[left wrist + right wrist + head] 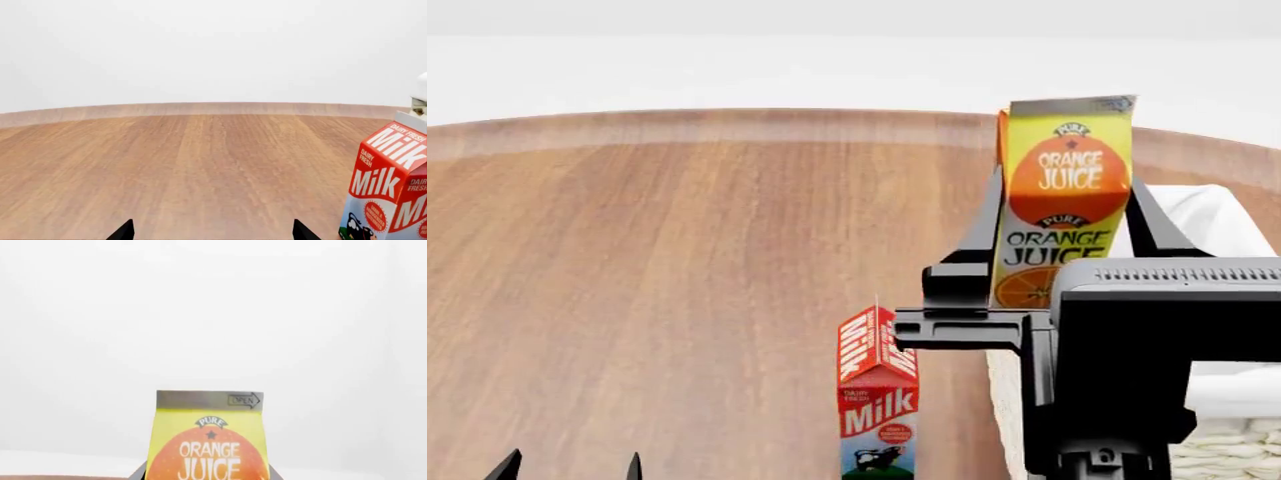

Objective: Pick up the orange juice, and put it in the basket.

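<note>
- Right gripper (pixel 1054 240) clasps the orange juice (pixel 1065 200) upright, lifted above the table (pixel 667 280), at the basket (pixel 1214 215) edge.
- Transport step, I judge: next, carry it over the lining, lower, release.
- Left gripper (pixel 571 467) sits spread, empty, near the milk carton (pixel 877 405).

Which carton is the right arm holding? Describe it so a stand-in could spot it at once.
On the wooden table, look above the white-lined wicker basket at the right. There the right gripper holds the upright orange juice carton. It is yellow and orange with a grey top, unlike the red-and-white milk carton standing on the table.
</note>
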`<state>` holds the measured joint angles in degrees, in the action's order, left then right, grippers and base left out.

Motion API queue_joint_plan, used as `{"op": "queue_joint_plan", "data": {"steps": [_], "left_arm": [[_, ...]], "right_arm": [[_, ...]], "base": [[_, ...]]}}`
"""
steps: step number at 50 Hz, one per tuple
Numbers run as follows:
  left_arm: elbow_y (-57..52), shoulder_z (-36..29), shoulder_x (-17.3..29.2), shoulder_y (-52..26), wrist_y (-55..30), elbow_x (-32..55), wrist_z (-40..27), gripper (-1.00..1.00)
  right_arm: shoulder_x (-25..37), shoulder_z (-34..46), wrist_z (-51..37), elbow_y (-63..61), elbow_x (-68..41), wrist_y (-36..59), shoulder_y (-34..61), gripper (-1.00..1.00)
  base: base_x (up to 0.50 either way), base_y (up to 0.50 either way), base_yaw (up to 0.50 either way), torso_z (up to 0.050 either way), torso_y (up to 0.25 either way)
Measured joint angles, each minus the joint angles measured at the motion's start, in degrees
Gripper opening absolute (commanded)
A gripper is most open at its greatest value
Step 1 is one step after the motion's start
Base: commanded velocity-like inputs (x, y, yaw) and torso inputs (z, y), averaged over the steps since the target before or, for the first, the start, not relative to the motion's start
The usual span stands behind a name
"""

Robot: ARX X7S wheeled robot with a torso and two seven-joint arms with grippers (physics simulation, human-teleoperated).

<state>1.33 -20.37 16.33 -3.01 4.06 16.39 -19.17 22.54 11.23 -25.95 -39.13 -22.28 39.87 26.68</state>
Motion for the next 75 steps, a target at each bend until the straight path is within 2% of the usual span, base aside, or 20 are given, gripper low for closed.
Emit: {"op": "queue_joint_plan", "data": {"steps": [75], "left_arm": [[0.13,-1.1,0.76,-0.31,0.4,0.77,-0.91,1.0]], "right_arm": [[-2.69,-2.93,2.29,32.9,3.64,-17.62,3.74,-1.0]], "base": [[0.0,0.0,0.0,0.0,0.001]]}}
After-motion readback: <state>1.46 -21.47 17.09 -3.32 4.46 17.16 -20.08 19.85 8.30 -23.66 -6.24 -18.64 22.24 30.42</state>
